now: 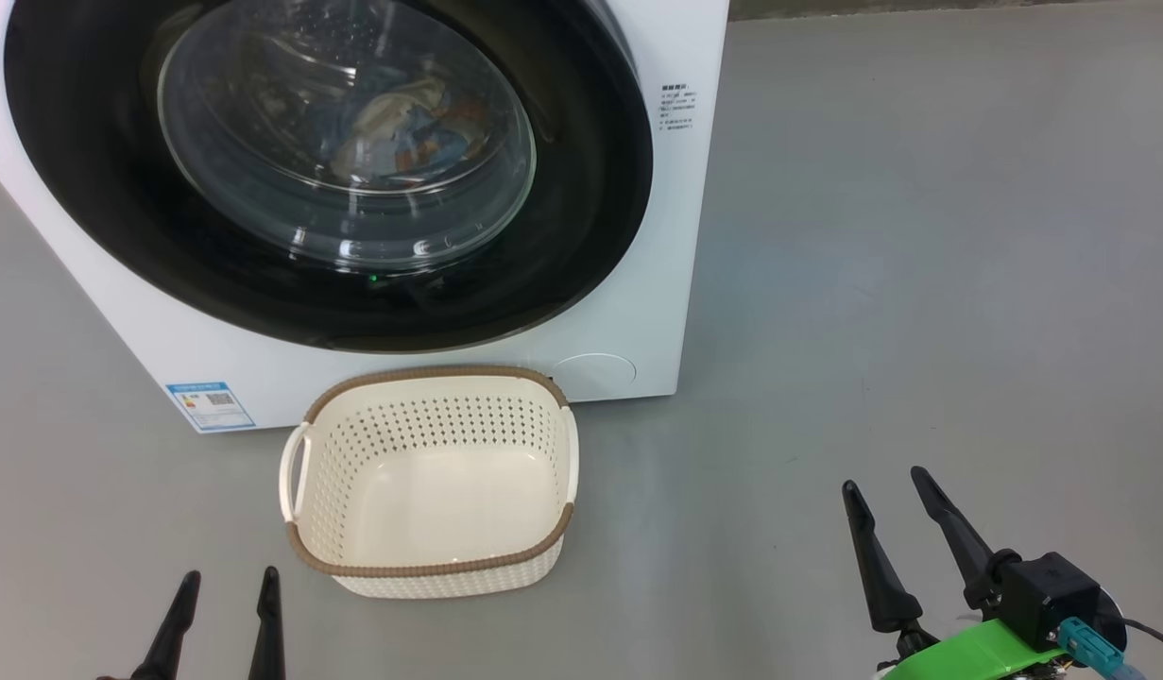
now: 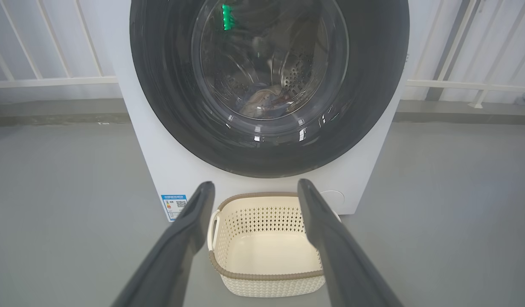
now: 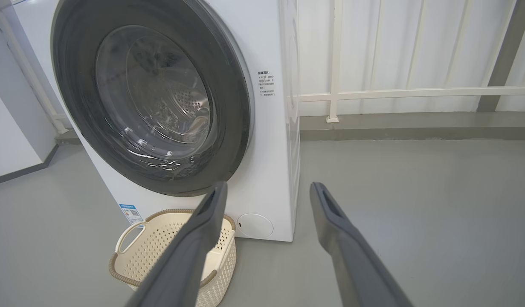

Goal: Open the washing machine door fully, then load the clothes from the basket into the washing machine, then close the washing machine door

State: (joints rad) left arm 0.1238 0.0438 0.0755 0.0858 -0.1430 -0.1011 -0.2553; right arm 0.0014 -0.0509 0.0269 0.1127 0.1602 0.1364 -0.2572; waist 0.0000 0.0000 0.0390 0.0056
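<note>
Right before washing machine (image 1: 642, 283), basket (image 1: 430, 430); railing (image 3: 416, 92) behind.

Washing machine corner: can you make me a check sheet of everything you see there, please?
Surface: grey floor, smooth.
Job's things: washing machine door shut; clothes inside the washing machine, behind the glass; basket empty, on the floor in front of it.
Clutter: nothing seen.
Grippers: left gripper open, holding nothing; right gripper open, holding nothing.
Cables: dark cable and teal plug at the right wrist.
Surroundings: white railing and wall behind the machine.
</note>
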